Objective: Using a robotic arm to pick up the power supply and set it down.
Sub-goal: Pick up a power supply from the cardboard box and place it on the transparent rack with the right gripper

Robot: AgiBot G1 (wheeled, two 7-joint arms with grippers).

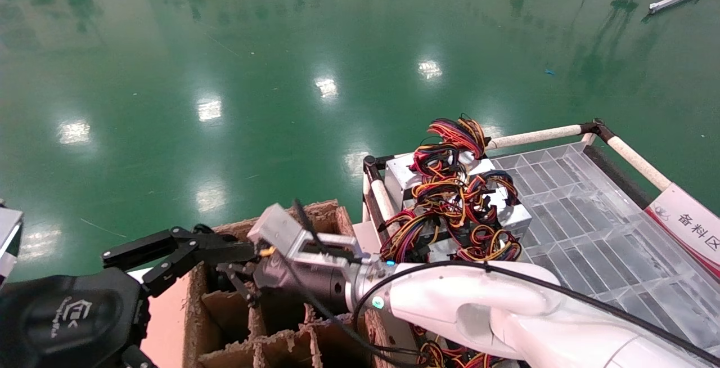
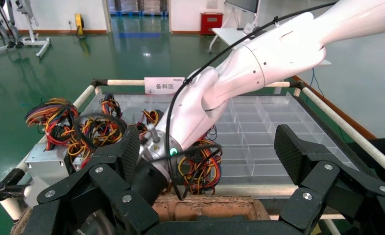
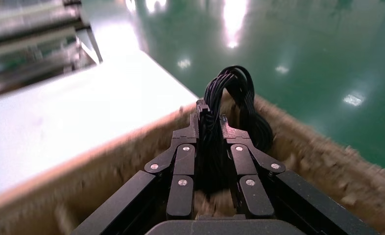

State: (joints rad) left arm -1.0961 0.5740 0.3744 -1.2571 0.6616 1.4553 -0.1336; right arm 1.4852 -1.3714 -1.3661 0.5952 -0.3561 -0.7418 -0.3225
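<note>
Two end effectors show. The right end effector (image 3: 211, 125) is clenched on a looped bundle of black cables (image 3: 234, 95), inside a cell of the brown cardboard divider box (image 1: 247, 323) at about 6 o'clock in the head view. The power supply's grey body cannot be made out. The left end effector (image 2: 207, 152), at 8 o'clock, hangs released. One clear tray (image 1: 590, 221) at 3 o'clock holds several grey boxes with coloured wires (image 1: 450, 188).
</note>
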